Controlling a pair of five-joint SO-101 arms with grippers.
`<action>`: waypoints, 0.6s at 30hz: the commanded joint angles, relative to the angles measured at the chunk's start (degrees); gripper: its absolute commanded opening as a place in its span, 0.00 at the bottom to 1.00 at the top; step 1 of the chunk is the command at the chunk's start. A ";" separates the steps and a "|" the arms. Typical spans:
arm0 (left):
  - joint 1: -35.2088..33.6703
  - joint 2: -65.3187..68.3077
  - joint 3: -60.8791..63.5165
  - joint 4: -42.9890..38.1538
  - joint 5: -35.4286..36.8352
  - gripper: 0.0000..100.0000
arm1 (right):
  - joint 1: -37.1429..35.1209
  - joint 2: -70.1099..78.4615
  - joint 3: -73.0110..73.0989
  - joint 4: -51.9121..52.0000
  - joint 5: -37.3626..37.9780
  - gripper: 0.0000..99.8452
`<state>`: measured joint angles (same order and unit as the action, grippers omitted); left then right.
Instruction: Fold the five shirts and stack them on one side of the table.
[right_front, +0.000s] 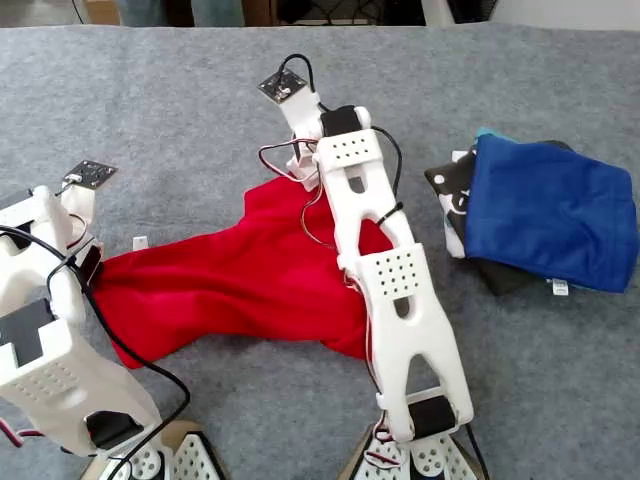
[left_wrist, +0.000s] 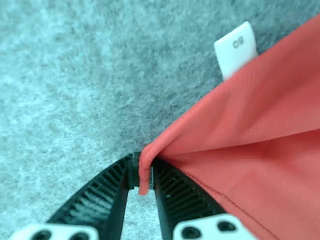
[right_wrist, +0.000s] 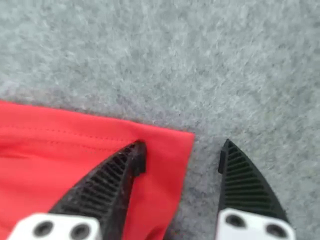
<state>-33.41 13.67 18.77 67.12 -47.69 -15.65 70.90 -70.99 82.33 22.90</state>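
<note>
A red shirt (right_front: 240, 280) lies spread and rumpled across the middle of the grey table. At the shirt's left end my left gripper (right_front: 88, 270) is shut on a pinched fold of the shirt's edge (left_wrist: 142, 175), and a white label (left_wrist: 235, 50) sticks out beside it. At the shirt's far corner (right_wrist: 170, 145) my right gripper (right_wrist: 182, 150) stands open. One of its fingers (right_wrist: 125, 165) rests over the red cloth and the other is above bare felt. In the high view the right gripper (right_front: 293, 170) sits low at that corner.
A stack of folded shirts lies at the right side of the table, with a blue shirt (right_front: 550, 210) on top and black (right_front: 505, 275) and dotted (right_front: 448, 180) ones beneath. The grey felt table (right_front: 150, 110) is bare at the far left and along the front.
</note>
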 joint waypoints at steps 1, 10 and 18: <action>0.92 -1.14 0.48 -0.26 -0.53 0.03 | 0.79 -0.04 -0.57 -0.79 -0.09 0.24; 0.92 -1.14 0.48 -0.26 -0.53 0.03 | 0.62 -0.04 -0.84 -0.09 3.16 0.04; 1.27 -1.23 0.04 -0.26 -0.35 0.03 | 1.14 -0.84 -4.88 0.44 2.73 0.02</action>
<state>-33.41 13.67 18.77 67.12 -47.69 -15.12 71.08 -72.22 81.98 25.45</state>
